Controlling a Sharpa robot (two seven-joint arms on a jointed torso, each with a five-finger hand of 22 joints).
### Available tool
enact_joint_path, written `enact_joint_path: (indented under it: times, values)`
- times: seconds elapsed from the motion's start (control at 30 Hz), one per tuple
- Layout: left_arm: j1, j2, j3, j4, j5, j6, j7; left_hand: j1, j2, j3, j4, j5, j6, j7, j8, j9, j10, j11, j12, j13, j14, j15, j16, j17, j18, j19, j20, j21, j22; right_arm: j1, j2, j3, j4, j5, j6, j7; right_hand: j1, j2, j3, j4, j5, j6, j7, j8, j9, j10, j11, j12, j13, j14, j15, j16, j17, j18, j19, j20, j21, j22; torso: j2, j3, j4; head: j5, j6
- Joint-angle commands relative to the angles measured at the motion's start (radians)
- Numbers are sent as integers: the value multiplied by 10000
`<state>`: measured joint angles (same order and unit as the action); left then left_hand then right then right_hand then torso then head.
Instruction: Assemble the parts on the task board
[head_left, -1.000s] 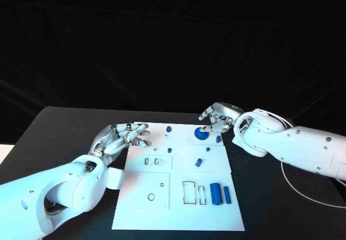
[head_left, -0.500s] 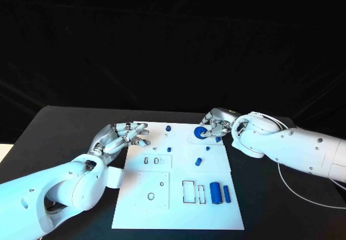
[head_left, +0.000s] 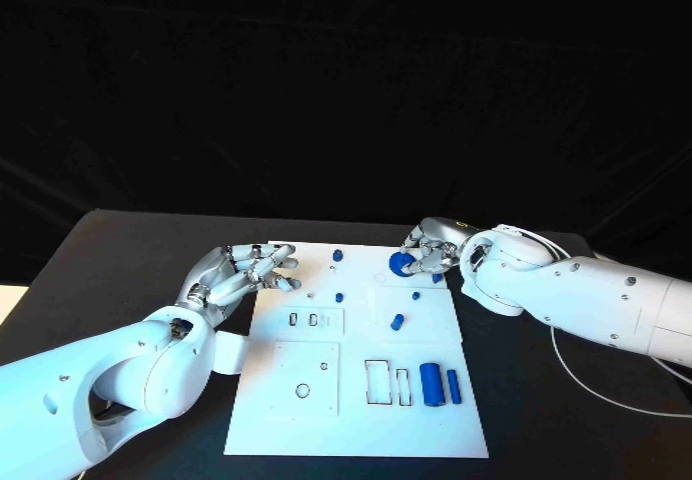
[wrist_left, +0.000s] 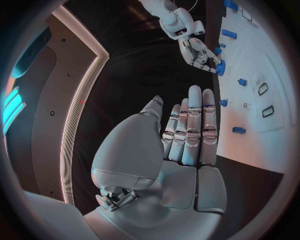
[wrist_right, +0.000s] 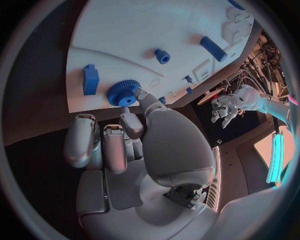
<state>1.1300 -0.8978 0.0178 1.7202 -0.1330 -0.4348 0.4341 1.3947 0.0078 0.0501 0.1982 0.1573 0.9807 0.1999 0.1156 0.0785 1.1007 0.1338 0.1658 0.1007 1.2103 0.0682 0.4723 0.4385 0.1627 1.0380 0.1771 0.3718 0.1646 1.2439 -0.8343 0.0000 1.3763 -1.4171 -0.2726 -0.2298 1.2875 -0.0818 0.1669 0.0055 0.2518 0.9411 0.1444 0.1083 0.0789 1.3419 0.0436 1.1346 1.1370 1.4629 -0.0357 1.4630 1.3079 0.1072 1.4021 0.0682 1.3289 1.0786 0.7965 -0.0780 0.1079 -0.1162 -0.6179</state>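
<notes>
Beside right robot hand (head_left: 433, 250), blue gear (head_left: 401, 264), small peg (head_left: 397, 323) nearby

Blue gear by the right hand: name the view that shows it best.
The right wrist view: the blue gear shows its teeth and centre hole, with the right hand's fingers touching its rim. In the head view the gear is small and partly hidden; the left wrist view shows it tiny and far off.

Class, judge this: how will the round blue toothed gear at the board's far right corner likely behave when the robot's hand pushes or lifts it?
The blue gear looks rigid and probably light. Lying flat, it should slide, not roll. Its teeth likely aid grip.
</notes>
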Motion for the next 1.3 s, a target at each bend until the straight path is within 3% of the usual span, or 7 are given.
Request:
enact_joint_path:
  times: [0.03, 0.8, 0.87, 0.97, 1.03, 1.3]
  values:
    - [8, -6, 5, -12, 9, 266, -5, 46, 19, 0, -69, -44, -17, 42, -51, -5, -76, 20, -45, -15, -72, -13, 49, 10, 185, -94, 3, 40, 14, -41, 37, -17, -81, -208, -26, -329, 88, 54, 71, 19, 0, -17, -11, 37, -8, -19, 69, 73, 29, 738, 68, 40, 666, -164, 58, 25, 38, 14, -9, -3, 4, -14, 21]
    - [7, -33, 4, -41, 9, 331, -59, 59, 24, 3, -79, -44, -14, 42, -52, -4, -75, 19, -46, -15, -86, -13, 60, 23, 186, -99, 4, 43, 15, -94, 269, -17, -394, -435, 96, -410, 142, 86, 109, 14, -197, 119, -27, 157, 20, -12, 58, 140, 151, 733, 66, 51, 676, -169, 55, 30, 73, 61, -3, -1, 5, -9, -28]
    - [7, -32, 4, -41, 9, 334, -61, 59, 24, 3, -79, -44, -14, 42, -52, -4, -75, 19, -46, -15, -86, -13, 60, 23, 186, -99, 4, 43, 15, -118, 286, -17, -399, -618, 97, -426, 214, 147, 171, -14, -283, 320, -65, 289, 62, 42, 28, 241, 271, 735, 45, 66, 699, -170, 56, 20, 92, 89, 0, 2, 8, -11, -33]
    - [7, -30, 4, -42, 9, 339, -61, 59, 24, 3, -79, -44, -14, 42, -52, -4, -75, 19, -46, -15, -86, -13, 60, 23, 186, -99, 4, 43, 15, -158, 303, -17, -393, -915, 75, -456, 490, 372, 456, -145, -933, 810, -207, 596, 168, 189, -95, 475, 533, 742, -45, 99, 756, -178, 74, -47, 144, 176, -3, 2, 8, -9, -45]
    - [7, -32, 4, -43, 9, 338, -62, 59, 24, 3, -79, -44, -14, 42, -52, -4, -75, 19, -46, -15, -86, -13, 60, 23, 186, -99, 4, 43, 15, -177, 308, -17, -377, -1026, 42, -446, 595, 491, 632, -205, -1059, 1076, -305, 751, 231, 257, -170, 565, 642, 746, -104, 116, 788, -187, 85, -92, 172, 223, -6, -3, 6, 2, -59]
    - [5, -24, 4, -55, 9, 339, -64, 87, 36, 16, -98, -41, -11, 39, -54, -2, -74, 17, -47, -14, -102, -14, 76, 41, 187, -105, 5, 47, 16, -196, 286, -12, -31, -937, -501, -286, 474, 601, 869, -159, -850, 1315, -415, 818, 298, 325, -267, 599, 729, 747, -193, 125, 807, -198, 97, -183, 207, 280, -7, 1, 13, 19, -55]
